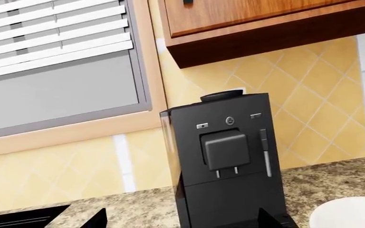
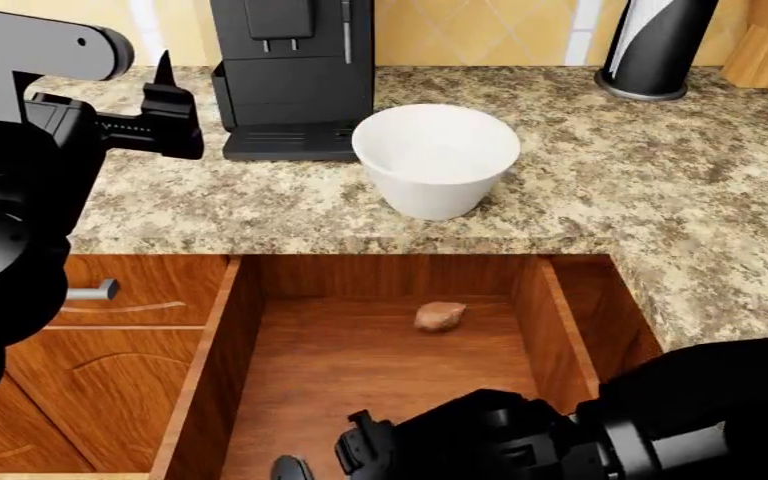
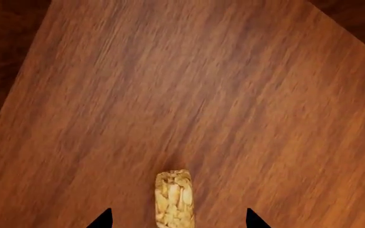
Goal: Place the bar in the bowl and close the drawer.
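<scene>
- Granola bar [image 3: 174, 198] is lying flat on the wooden floor of the drawer [image 3: 233, 95], seen in the right wrist view between the two dark fingertips [image 3: 102, 219] of the right hand [image 3: 177, 221]; the tips are standing well apart on either side of it and touching nothing, so this hand is gaping wide.
- Right arm is reaching down into the near end of the drawer [image 2: 211, 360] in the head view, its black body hiding the bar there.
- Drawer is standing pulled out below the table [image 2: 651, 180] edge, its reddish-brown walls framing a deep box.
- Small reddish-brown lump [image 2: 439, 316] is resting on the drawer floor toward the back, well apart from the right arm.
- Narrower drawer front with a silver bar handle [image 2: 91, 292] is sitting just beside the open drawer, on the robot's left.
- White bowl [image 2: 436, 158] is standing upright on the speckled table, just behind the drawer's back edge; its rim [image 1: 350, 213] is showing in a corner of the left wrist view.
- Left hand [image 2: 168, 110] is hovering above the table beside the coffee machine [image 2: 291, 75]; I cannot tell whether its jaws are parted or closed.
- Black coffee machine [image 1: 224, 161] is standing against the yellow tiled wall [image 1: 322, 90], just behind the bowl.
- Black-and-white cylinder [image 2: 654, 45] is standing at the far right of the table.
</scene>
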